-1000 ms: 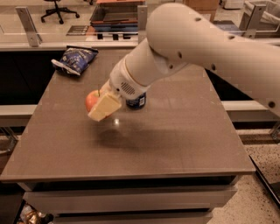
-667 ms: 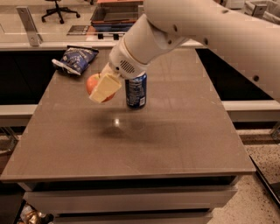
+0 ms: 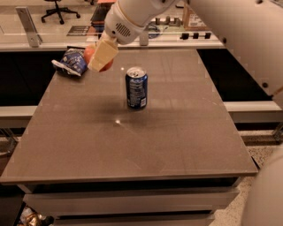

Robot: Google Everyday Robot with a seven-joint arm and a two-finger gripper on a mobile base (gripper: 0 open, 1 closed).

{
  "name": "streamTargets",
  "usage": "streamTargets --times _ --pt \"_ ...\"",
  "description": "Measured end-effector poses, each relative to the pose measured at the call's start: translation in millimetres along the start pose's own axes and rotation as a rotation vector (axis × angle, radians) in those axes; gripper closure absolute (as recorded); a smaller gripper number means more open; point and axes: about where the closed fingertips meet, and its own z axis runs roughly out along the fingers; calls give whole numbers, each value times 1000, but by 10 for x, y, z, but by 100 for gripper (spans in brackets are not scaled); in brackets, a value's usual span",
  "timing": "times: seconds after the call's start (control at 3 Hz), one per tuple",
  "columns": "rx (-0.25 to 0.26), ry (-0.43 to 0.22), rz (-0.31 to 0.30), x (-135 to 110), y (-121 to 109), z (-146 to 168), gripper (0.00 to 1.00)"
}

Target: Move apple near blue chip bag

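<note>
My gripper (image 3: 100, 58) is shut on the orange-red apple (image 3: 90, 54) and holds it above the table's far left part. A cream finger (image 3: 102, 54) covers most of the apple. The blue chip bag (image 3: 71, 62) lies at the table's far left corner, just left of the apple. The white arm reaches in from the upper right.
A blue soda can (image 3: 136, 88) with a silver top stands upright near the table's middle, right of and nearer than the gripper. The brown table (image 3: 177, 132) ends in a front edge below. Behind it are a counter with small items and an office chair (image 3: 57, 9).
The gripper has carried the apple up and toward the far left, from beside the soda can to just right of the chip bag. The can now shows in full.
</note>
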Motion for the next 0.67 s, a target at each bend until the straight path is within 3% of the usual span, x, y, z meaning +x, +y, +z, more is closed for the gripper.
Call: streamTargets --times 0.33,0.67 --pt "39 -35 -15 -4 -408 63 100" --pt "84 -87 -9 148 -762 252 100"
